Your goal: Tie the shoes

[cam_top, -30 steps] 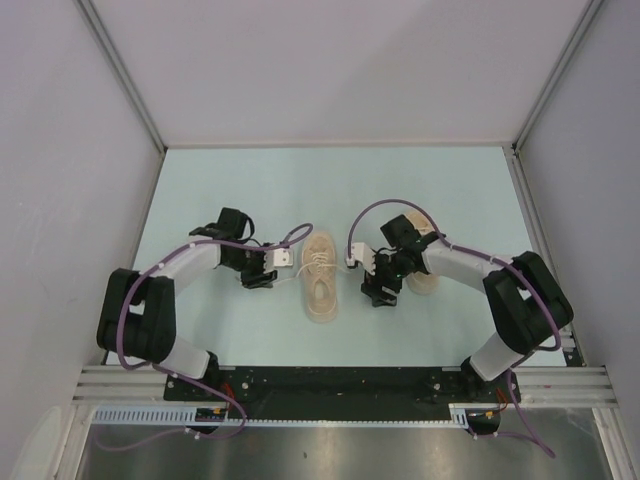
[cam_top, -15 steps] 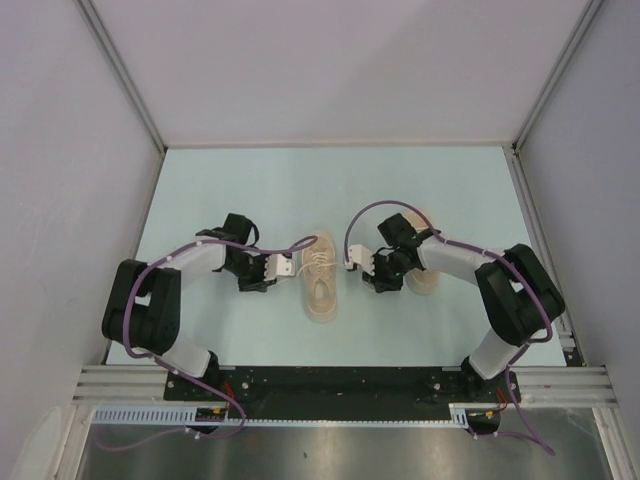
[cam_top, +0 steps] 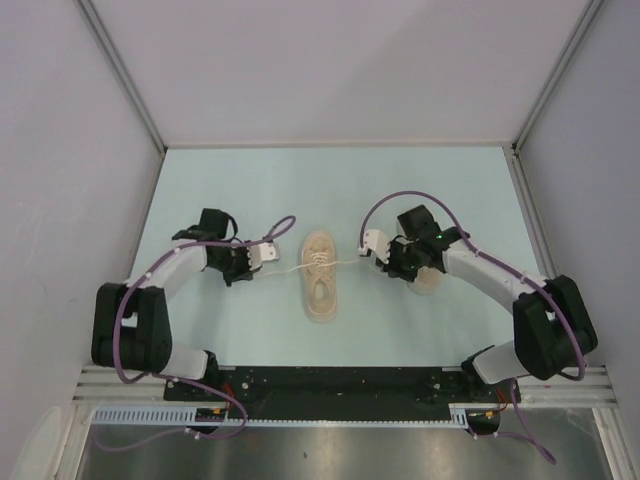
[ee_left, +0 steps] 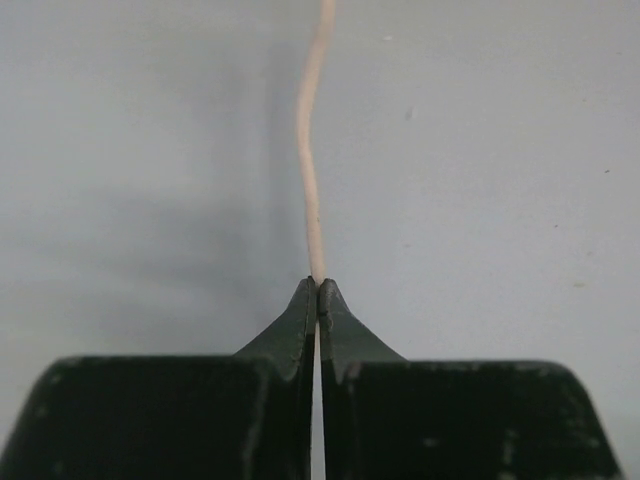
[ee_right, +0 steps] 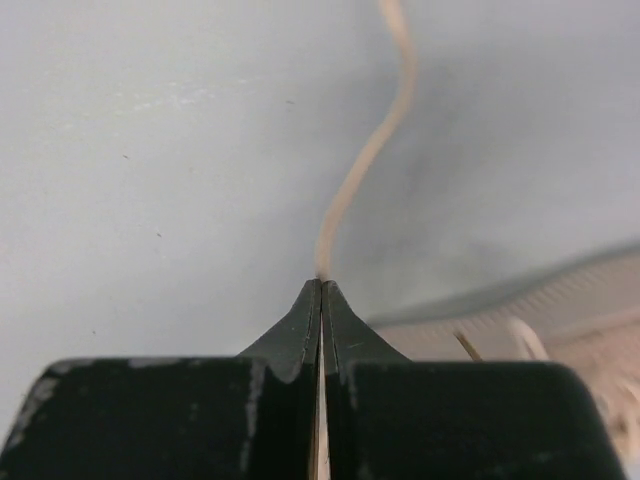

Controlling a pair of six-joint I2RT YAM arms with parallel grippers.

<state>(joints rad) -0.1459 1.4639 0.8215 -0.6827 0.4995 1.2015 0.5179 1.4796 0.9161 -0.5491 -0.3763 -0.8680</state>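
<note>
From above, my left gripper [cam_top: 268, 268] and my right gripper [cam_top: 364, 256] stand out to either side of the centre shoe [cam_top: 320, 288], which lies toe away from my bases in the middle of the pale table [cam_top: 240, 190]. A second ago both grippers sat just beside that shoe with their jaws apart. Now each has drawn outward and the jaws are pressed together. The left lace [cam_top: 290, 268] runs from the eyelets to my left fingertips, and the right lace [cam_top: 342, 261] runs to my right ones, so the two make a nearly straight line across the shoe. My right elbow has swung farther right. The centre shoe has scarcely moved, and the second shoe [cam_top: 429, 281] lies partly under my right forearm, as before. In the left wrist view, my left gripper [ee_left: 317, 292] is pinched tight on the left lace [ee_left: 308, 170], which rises from the tips and bends slightly over the bare table. In the right wrist view, my right gripper [ee_right: 321, 292] is likewise clamped on the right lace [ee_right: 372, 150], which curves up and away. The blurred pale sole [ee_right: 520, 305] of a shoe shows at lower right, and I cannot tell which shoe it belongs to.
</note>
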